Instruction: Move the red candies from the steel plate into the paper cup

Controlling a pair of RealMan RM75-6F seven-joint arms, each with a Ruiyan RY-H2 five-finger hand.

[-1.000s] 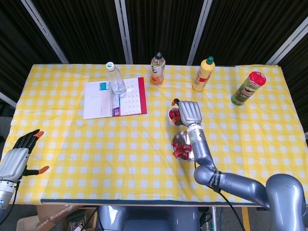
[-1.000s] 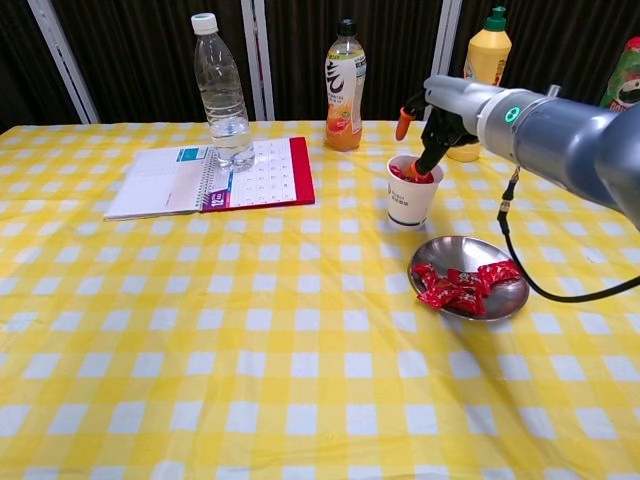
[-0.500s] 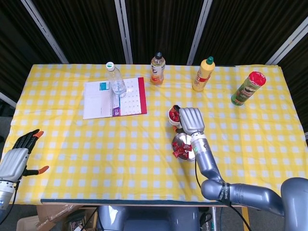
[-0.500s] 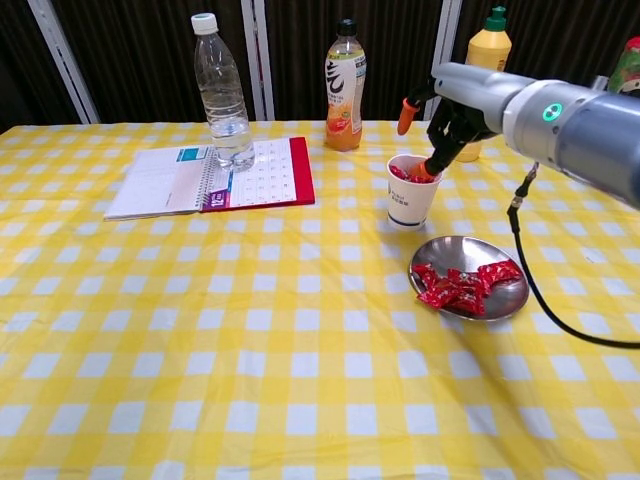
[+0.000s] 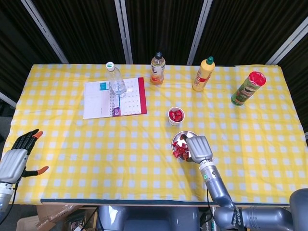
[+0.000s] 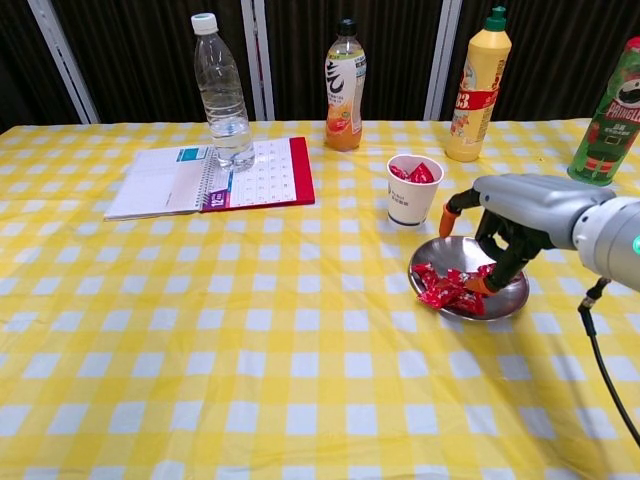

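Observation:
A white paper cup [image 5: 175, 116] [image 6: 413, 191] with red candies in it stands mid-table. Just in front of it lies the steel plate [image 5: 180, 137] [image 6: 447, 252], holding a pile of red candies [image 5: 180, 150] [image 6: 444, 288]. My right hand [image 5: 198, 148] [image 6: 503, 226] hangs over the plate's right side. Its thumb reaches down onto the candies while the fingers stay apart; no candy is plainly held. My left hand [image 5: 19, 156] is off the table's front left corner with its fingers spread and nothing in it; the chest view does not show it.
Along the back stand a water bottle [image 5: 115, 80] [image 6: 220, 90] on an open calendar notebook [image 5: 114, 97] [image 6: 210, 176], an orange drink bottle [image 5: 157, 68] [image 6: 344, 86], a yellow sauce bottle [image 5: 203, 74] [image 6: 478, 86] and a green chip can [image 5: 248, 88] [image 6: 610, 115].
My right hand has left the paper cup and come down and forward to the steel plate. The cup now shows uncovered with candies inside. The left hand has not moved.

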